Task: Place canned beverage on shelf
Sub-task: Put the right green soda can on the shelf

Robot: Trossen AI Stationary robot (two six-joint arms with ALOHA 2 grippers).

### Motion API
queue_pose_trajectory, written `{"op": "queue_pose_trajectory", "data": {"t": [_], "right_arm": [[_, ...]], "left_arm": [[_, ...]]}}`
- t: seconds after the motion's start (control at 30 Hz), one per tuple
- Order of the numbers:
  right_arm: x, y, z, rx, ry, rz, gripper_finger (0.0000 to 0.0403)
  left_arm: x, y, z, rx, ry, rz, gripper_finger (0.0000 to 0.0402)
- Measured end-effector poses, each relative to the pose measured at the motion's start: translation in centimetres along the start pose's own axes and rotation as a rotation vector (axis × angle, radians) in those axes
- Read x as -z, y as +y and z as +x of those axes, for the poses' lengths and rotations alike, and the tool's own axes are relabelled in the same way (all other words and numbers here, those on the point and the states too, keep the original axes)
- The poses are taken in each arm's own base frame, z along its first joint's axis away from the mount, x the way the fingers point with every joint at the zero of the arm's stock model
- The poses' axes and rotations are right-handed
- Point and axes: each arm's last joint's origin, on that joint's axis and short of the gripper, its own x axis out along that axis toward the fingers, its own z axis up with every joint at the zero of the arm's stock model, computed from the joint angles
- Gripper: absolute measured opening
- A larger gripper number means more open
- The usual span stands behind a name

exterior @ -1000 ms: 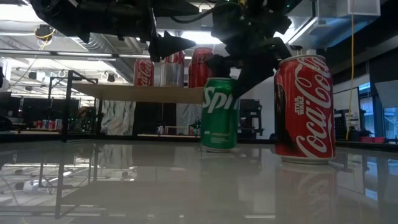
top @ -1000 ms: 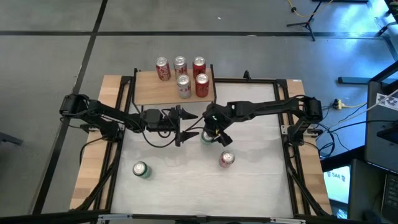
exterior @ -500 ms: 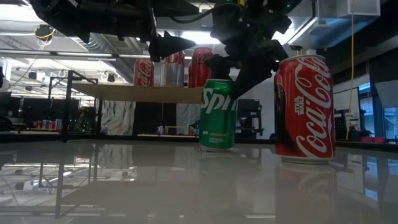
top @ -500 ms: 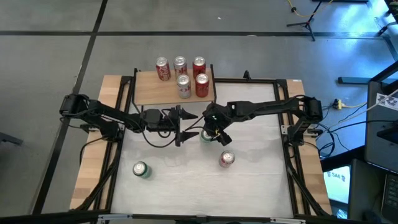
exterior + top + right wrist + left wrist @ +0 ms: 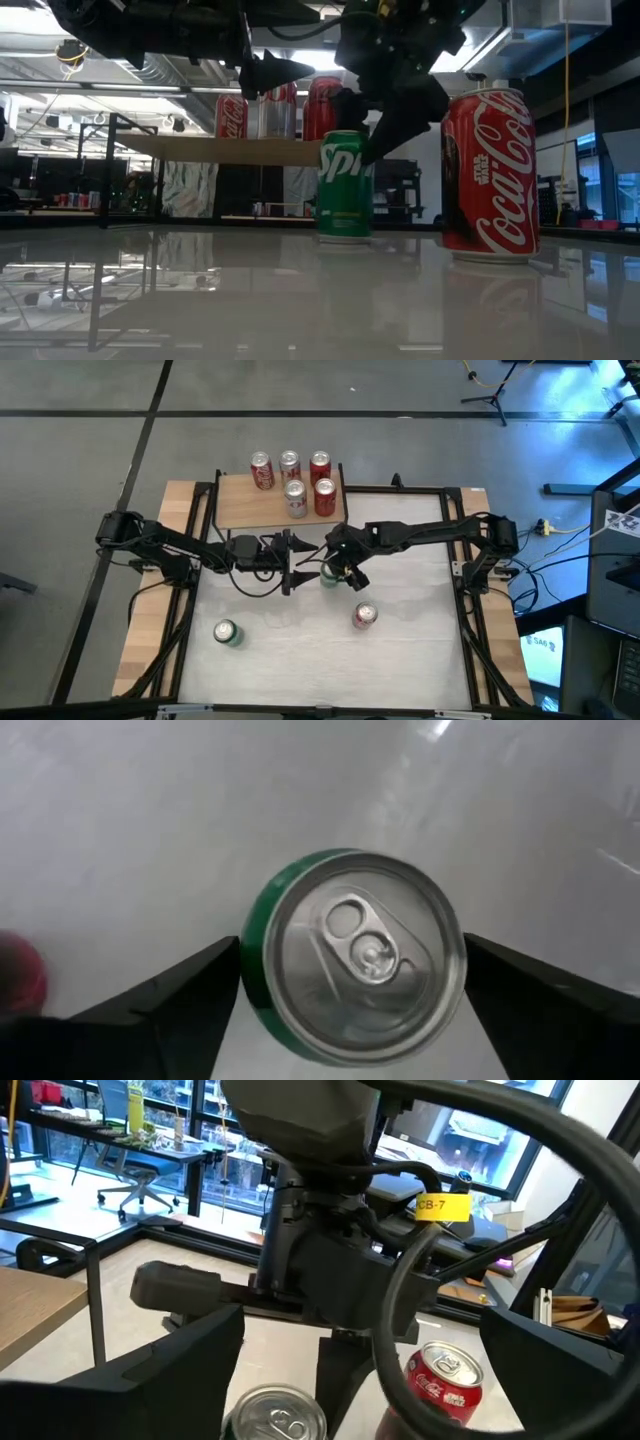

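Observation:
A green Sprite can [image 5: 344,187] stands upright at mid-table, also seen from above in the right wrist view [image 5: 352,955]. My right gripper [image 5: 334,571] is over it, open around it. My left gripper [image 5: 298,563] is open and empty just to the can's left, higher up, pointing at it. The can's top [image 5: 275,1417] shows between its fingers. The light-wood shelf [image 5: 235,506] stands at the far edge with several cans [image 5: 293,482] on it. A red Coke can [image 5: 364,616] and another green can [image 5: 226,632] stand on the table nearer the front. My right gripper has the Sprite can's upper side wall [image 5: 250,960] between its two open fingers, one on each opposite side. The fingers [image 5: 380,135] come from above, pointing down. The can is upright. Its base rests on the table.
The red Coke can [image 5: 488,175] stands close to the right of the Sprite can, nearer the front. The shelf's black legs [image 5: 112,170] rise at the far left. The tabletop [image 5: 300,660] has wooden strips along both sides.
My right gripper has gone a little toward the table's left, toward my left gripper, taking the Sprite can with it. The can stays upright.

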Motion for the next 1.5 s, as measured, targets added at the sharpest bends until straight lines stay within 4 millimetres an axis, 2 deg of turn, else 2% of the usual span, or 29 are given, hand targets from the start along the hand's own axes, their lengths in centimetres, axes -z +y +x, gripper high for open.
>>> {"op": "queue_pose_trajectory", "data": {"t": [0.57,0.8,0.97,1.07,1.3,1.5], "right_arm": [[-0.1,0.0,-0.1,-0.009,-0.017,-0.002,0.0365],[-0.4,0.1,-1.1,0.001,-0.031,-0.006,0.0365],[-0.8,0.2,-3.3,0.028,-0.064,-0.014,0.0365],[-1.0,0.6,-5.4,0.037,-0.076,-0.007,0.0365],[-0.6,1.9,-10.4,0.056,-0.065,0.170,0.0365],[-0.4,2.6,-13.2,0.095,-0.094,0.268,0.0365]], "left_arm": [[0.1,0.0,0.0,-0.002,0.009,0.002,0.0396],[0.1,0.0,0.0,-0.004,0.015,0.003,0.0396],[0.1,0.0,0.0,-0.004,0.015,0.004,0.0396],[0.1,0.0,0.0,-0.004,0.015,0.004,0.0396],[0.1,0.1,0.0,-0.056,0.000,0.009,0.0396],[-0.2,0.3,0.1,-0.083,-0.018,0.011,0.0396]]}}
